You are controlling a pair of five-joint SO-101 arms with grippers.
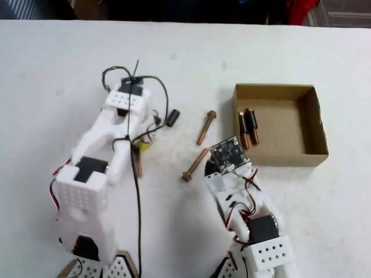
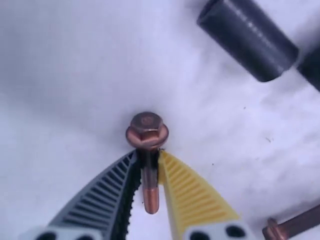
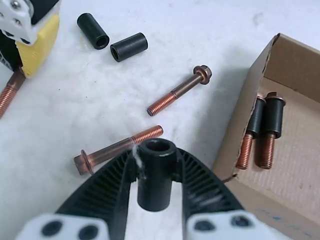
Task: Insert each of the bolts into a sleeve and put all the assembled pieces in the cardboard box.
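Gripping coppery hex bolt [image 2: 147,134], left pincer [image 2: 148,156], black tubular sleeve [image 3: 156,175], right pincer [image 3: 156,152]

A white, faintly scuffed matte tabletop [image 1: 301,52] takes up nearly the whole high view under soft, even light. Beyond its far edge runs a dark band of room [image 1: 203,8]. At one end of the band is a bright red object [image 1: 302,10] beside a pale grey panel [image 1: 348,11]. A pale slatted surface [image 1: 23,7] marks the other end.

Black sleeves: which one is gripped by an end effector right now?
The sleeve clamped in the right end effector, open bore facing its wrist camera. Two others lie loose on the table, and two sit on bolts inside the cardboard box.
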